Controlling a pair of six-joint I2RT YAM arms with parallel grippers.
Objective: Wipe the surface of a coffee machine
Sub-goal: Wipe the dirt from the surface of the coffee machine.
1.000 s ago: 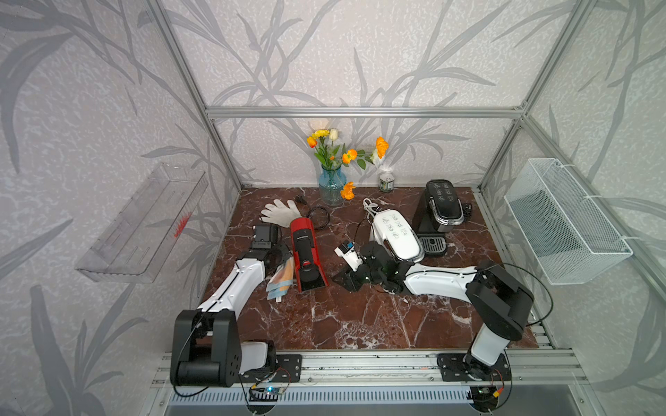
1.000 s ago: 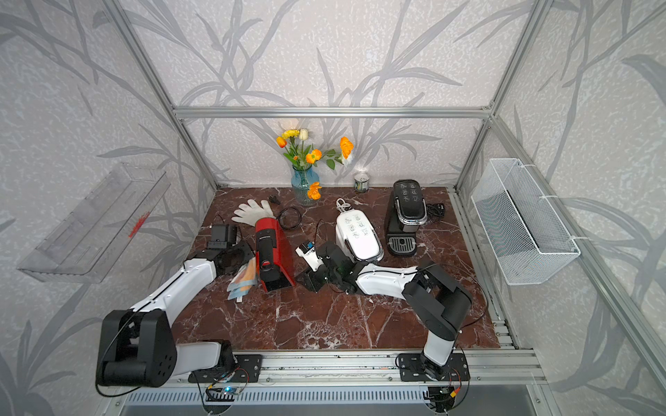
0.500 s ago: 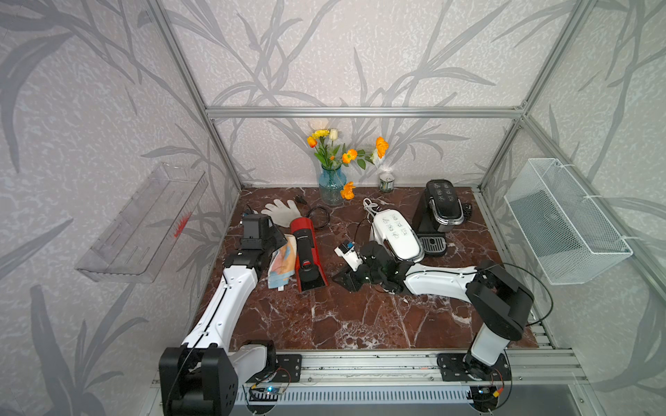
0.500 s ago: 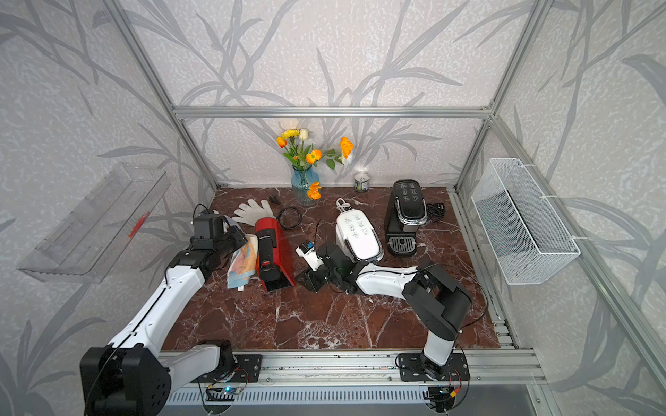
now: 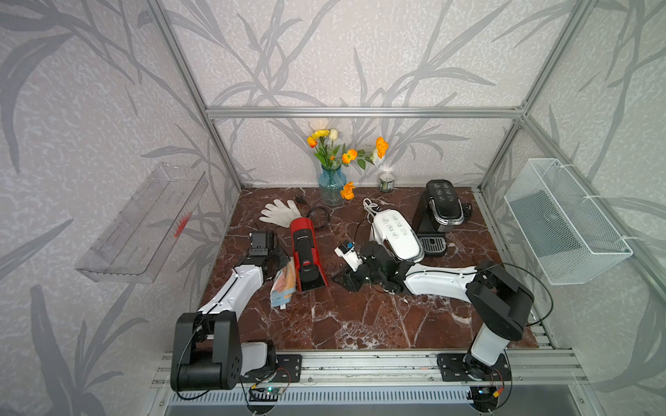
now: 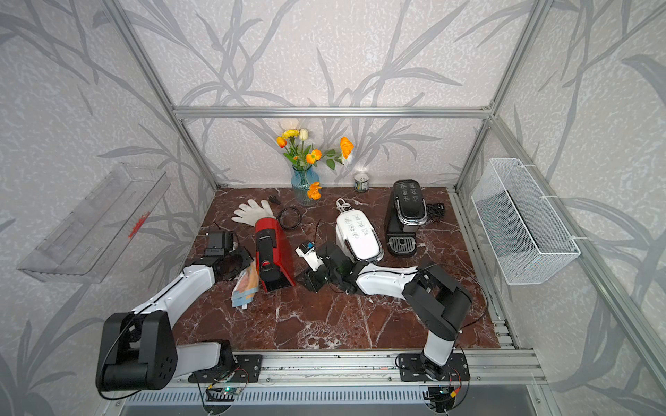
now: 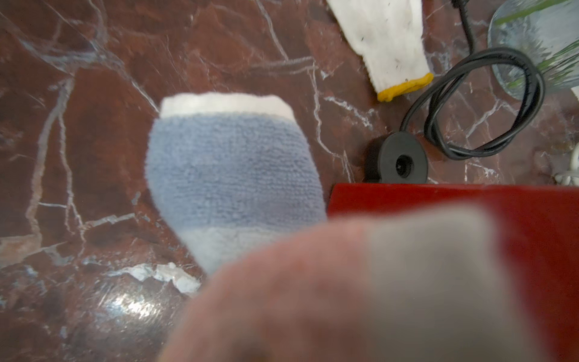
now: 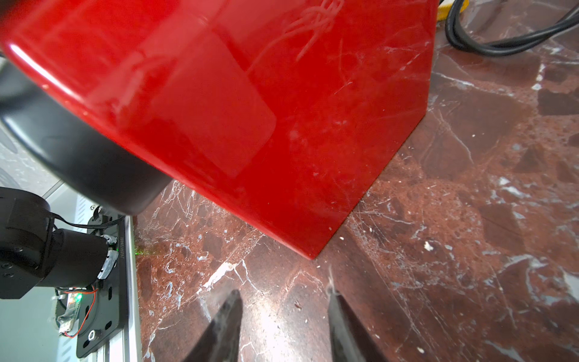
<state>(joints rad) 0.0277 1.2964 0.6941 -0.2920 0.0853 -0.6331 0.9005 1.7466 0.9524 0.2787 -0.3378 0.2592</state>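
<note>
1. cloth (image 5: 284,284) – striped blue, white and orange terry. it is pinched at its upper end and the rest hangs down just beside the left flank of the red coffee machine (image 5: 304,248). whether its lower end reaches the table (image 5: 360,324) cannot be told. judged: held this way so the pile can be dragged along that flank.
2. left gripper (image 5: 278,263) – jaws closed on the cloth, with the fingertips buried in fabric that covers much of the left wrist view.
3. left arm – stretched from the table's front-left corner, forearm low and running along the left edge, wrist turned in toward the machine.
4. red coffee machine – the task's thing. it stands nearer the left edge than the right, about midway between front and back edges, with its black cord (image 5: 320,218) coiled behind it.
5. right gripper (image 8: 283,299) – jaws partly apart with nothing between them, low over the table near the machine's right flank. judged: posted there to brace the machine against a sideways wipe; contact cannot be told.
6. right arm – reaches across from the front-right corner, forearm almost level.
7. not involved – white coffee machine (image 5: 396,236), black coffee machine (image 5: 441,205), glove (image 5: 279,212), vase (image 5: 331,183), all toward the back edge.
</note>
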